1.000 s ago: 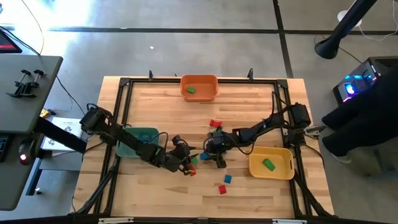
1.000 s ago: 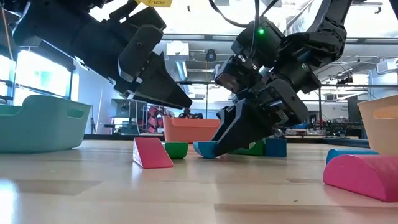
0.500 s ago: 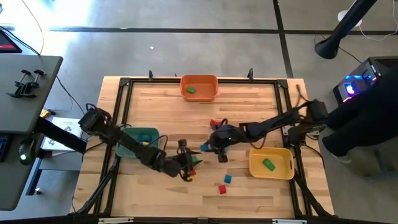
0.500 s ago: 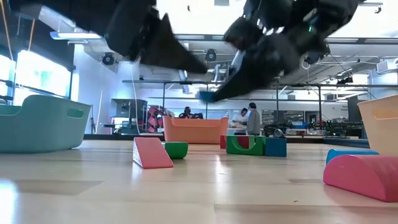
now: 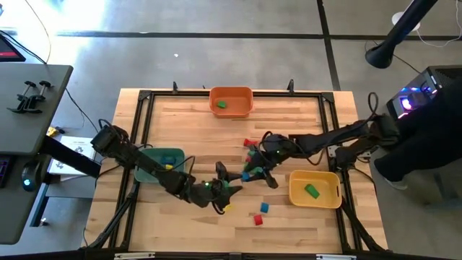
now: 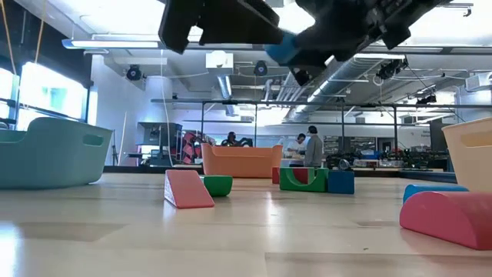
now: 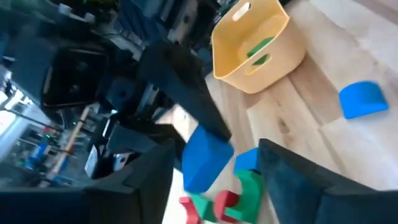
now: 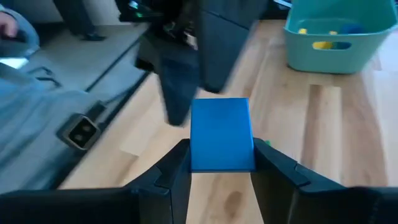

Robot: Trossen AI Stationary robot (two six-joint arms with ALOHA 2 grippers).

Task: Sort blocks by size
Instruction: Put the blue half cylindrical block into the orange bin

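Note:
My right gripper [image 5: 249, 175] is shut on a blue block [image 8: 221, 134], held high above the table's middle; the block also shows in the low view [image 6: 283, 46]. My left gripper [image 5: 231, 186] is open just left of it. Its fingers [image 7: 146, 180] stand on either side of the blue block [image 7: 205, 158], apart from it. Loose blocks lie on the table: a red and green cluster [image 5: 250, 146], a blue one [image 5: 264, 207], a red one [image 5: 258, 219], a pink wedge [image 6: 187, 189]. My right gripper pinches the blue block between its two fingers, on two opposite side faces [image 8: 196, 149]. The fingers come at it from the table's right side. The block is lifted clear of the table, and its far end sticks out past the fingertips toward my left gripper.
An orange bin [image 5: 231, 101] with a green block stands at the far edge. A teal bin [image 5: 160, 165] is at the left and a yellow bin [image 5: 315, 189] with a green block at the right. A person stands at the right, past the table's edge [image 5: 426, 137].
My right gripper has lifted the blue block from the table, well clear of it. My left gripper has risen too and gone toward the table's right edge, up to the block.

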